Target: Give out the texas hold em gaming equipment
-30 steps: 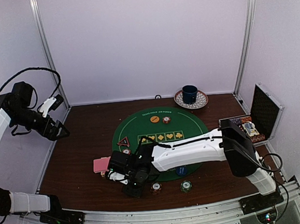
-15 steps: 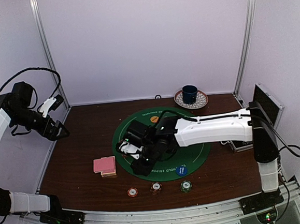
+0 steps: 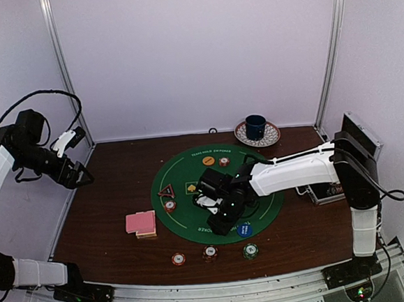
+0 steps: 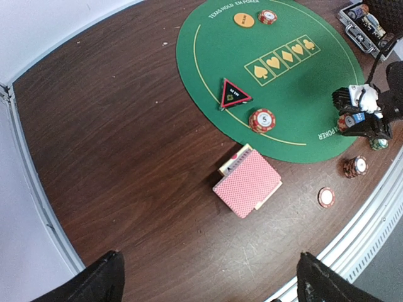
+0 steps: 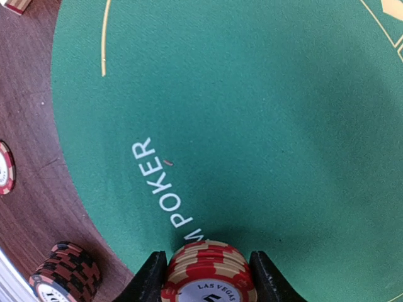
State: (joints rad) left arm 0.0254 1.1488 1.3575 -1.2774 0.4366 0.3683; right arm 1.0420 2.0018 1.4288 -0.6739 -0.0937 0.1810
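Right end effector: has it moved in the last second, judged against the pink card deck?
Yes. The right end effector, gripping a chip stack, has swung rightward, away from the pink card deck, over the green mat.

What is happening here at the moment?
The right gripper holds a small stack of red chips over the green mat, near its front edge. The left gripper is raised at the left side, open and empty. A card deck lies beside the mat, and three chip stacks sit in a row in front of it.
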